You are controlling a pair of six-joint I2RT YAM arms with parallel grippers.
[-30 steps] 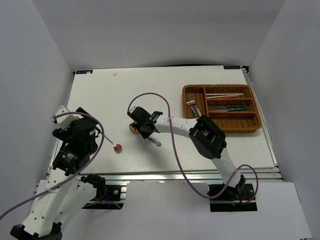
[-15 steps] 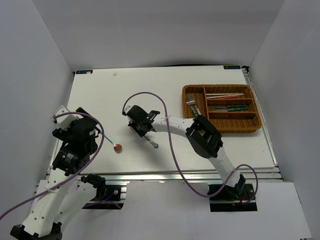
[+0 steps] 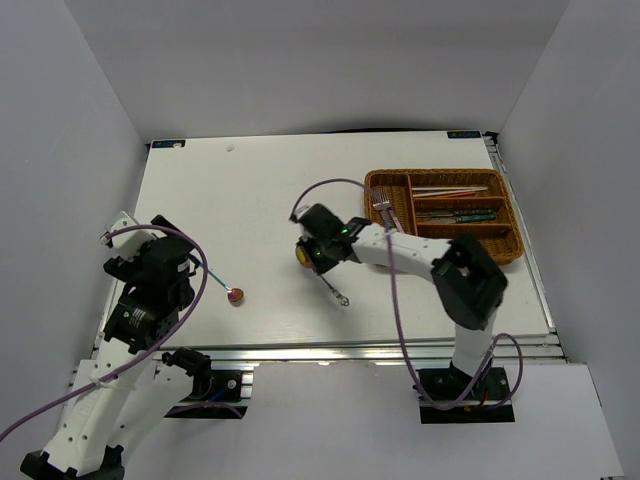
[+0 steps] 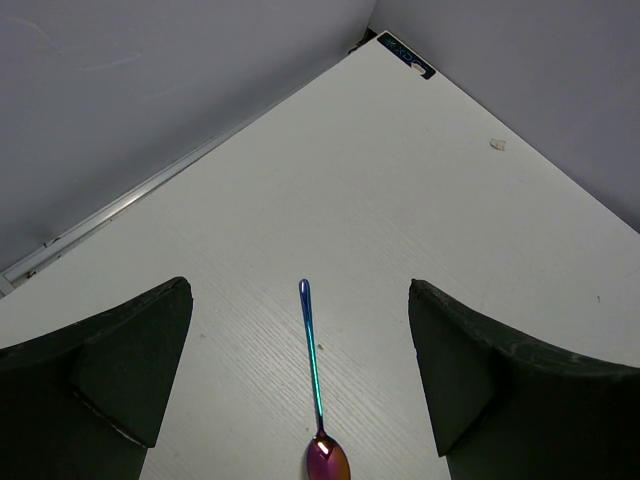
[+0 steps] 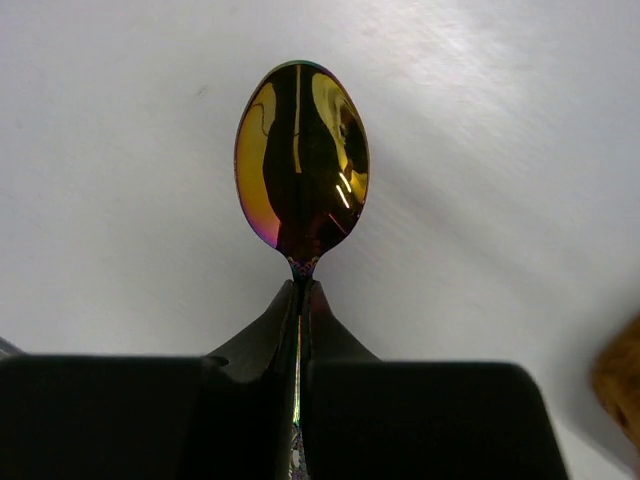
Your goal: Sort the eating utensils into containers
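My right gripper is shut on the neck of a gold iridescent spoon, held just above the table left of the wicker tray; its handle end sticks out toward the front. In the right wrist view the gripper pinches the spoon below its bowl. My left gripper is open at the left. A small red-bowled spoon with a blue-green handle lies between its fingers in the left wrist view.
The tray holds forks in the crosswise section, chopsticks in the far slot and green-handled knives in the middle slot. A brown corner of the tray shows at the right edge of the right wrist view.
My right arm has swung right with the gold spoon, from mid-table to closer to the tray. The left arm and the red-bowled spoon have not moved.
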